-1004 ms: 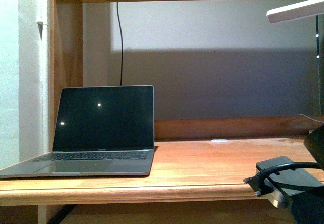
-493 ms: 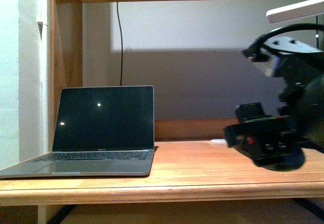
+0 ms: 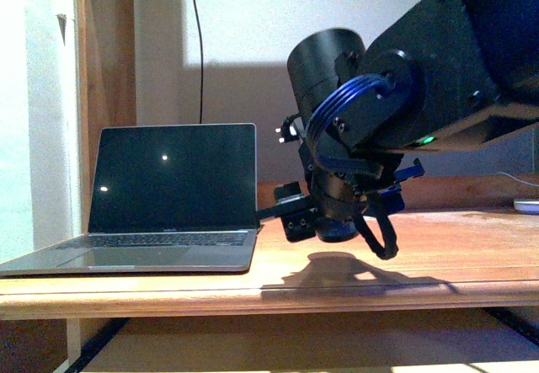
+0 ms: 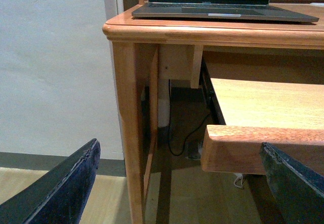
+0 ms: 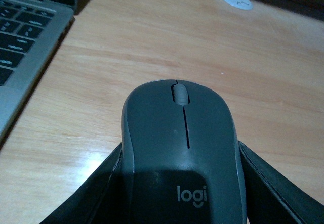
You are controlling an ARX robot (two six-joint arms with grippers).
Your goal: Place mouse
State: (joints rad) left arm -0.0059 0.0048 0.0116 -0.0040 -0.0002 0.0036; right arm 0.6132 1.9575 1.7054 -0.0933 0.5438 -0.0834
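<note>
Grey matte plastic, the mouse (image 5: pixel 182 153) is clamped between the right fingers (image 5: pixel 268 183), which press on its two long sides near the logo end. It hangs over the bare wood of the table (image 5: pixel 152 42), just beside the laptop (image 5: pixel 25 47) and well short of the white disc (image 5: pixel 237 0) at the back. In the front view it looks slightly above the surface, though I cannot tell for sure whether it touches.

I judge it light and stiff: a hollow shell that will not give under the squeeze. It is also smooth and rounded, so it could slip or twist out of a slack grip. The side walls are the right place to hold it; the domed top and the scroll wheel (image 5: pixel 179 93) offer nothing to pinch. It would likely survive a short drop, yet lowering it flat avoids a skid.

The left fingers (image 4: pixel 66 188) stand wide apart, holding nothing, below the level of the table top.
</note>
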